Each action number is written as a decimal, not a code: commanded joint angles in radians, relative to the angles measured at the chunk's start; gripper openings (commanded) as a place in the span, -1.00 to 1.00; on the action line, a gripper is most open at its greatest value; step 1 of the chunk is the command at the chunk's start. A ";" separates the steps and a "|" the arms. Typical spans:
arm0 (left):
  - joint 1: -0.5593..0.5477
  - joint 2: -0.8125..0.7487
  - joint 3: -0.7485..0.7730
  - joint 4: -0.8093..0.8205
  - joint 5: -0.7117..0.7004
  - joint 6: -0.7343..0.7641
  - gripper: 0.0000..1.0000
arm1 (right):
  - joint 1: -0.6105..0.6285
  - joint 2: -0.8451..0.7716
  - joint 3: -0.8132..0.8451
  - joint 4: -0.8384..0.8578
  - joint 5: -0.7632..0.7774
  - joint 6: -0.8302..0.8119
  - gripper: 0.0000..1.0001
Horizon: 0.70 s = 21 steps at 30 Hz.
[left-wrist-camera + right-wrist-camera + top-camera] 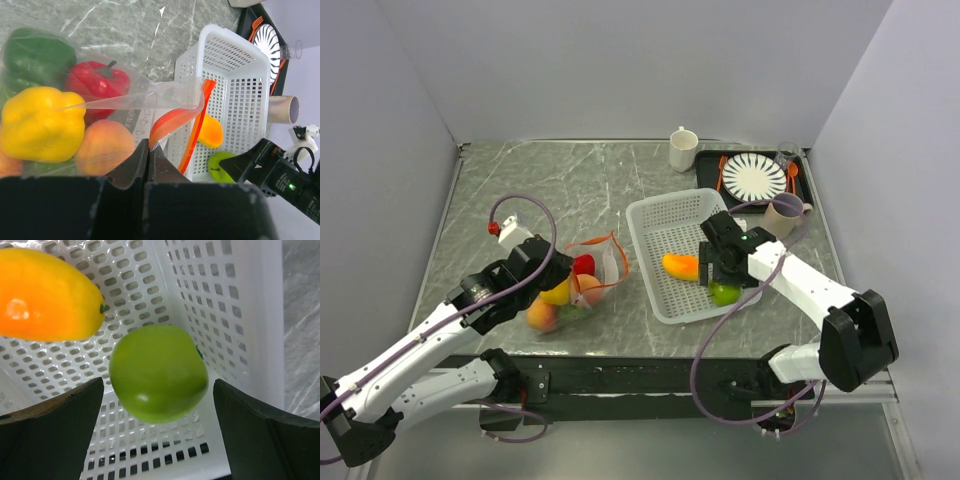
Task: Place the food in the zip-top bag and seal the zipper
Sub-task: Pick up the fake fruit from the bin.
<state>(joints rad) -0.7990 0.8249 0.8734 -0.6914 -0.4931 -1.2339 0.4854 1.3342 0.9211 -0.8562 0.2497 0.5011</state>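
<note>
Right wrist view: the right gripper [157, 405] has its fingers apart, one on either side of the green apple [157, 372]. The apple lies in the white mesh basket [240, 290] beside the orange piece [47, 295]; contact cannot be confirmed. Left wrist view: the left gripper [148, 152] has its fingers together, pinching the zip-top bag [165, 97] just left of the basket. Its zipper [197, 125] gapes unsealed near the basket's side. Inside the bag are a yellow pepper [42, 125], red pepper [97, 82], green pepper [32, 55] and peach [105, 145].

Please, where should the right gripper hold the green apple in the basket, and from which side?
Probably across its round middle, from straight above: the apple sits between the open fingers, while the basket wall and the orange piece block sideways approaches.
</note>
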 commanded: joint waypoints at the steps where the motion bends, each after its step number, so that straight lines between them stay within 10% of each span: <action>1: 0.004 0.002 0.001 0.075 0.024 0.010 -0.99 | -0.008 0.034 -0.013 0.039 -0.004 0.016 0.94; 12: 0.003 -0.016 -0.010 0.073 0.025 0.008 -0.99 | -0.010 0.072 -0.019 0.046 -0.047 -0.003 0.56; 21: 0.003 -0.024 -0.014 0.067 0.022 0.004 -0.99 | -0.008 0.034 -0.013 0.048 -0.081 -0.012 -0.50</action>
<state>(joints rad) -0.7990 0.8215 0.8574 -0.6617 -0.4747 -1.2316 0.4831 1.4048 0.9096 -0.8219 0.1932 0.4957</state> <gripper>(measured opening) 0.024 0.840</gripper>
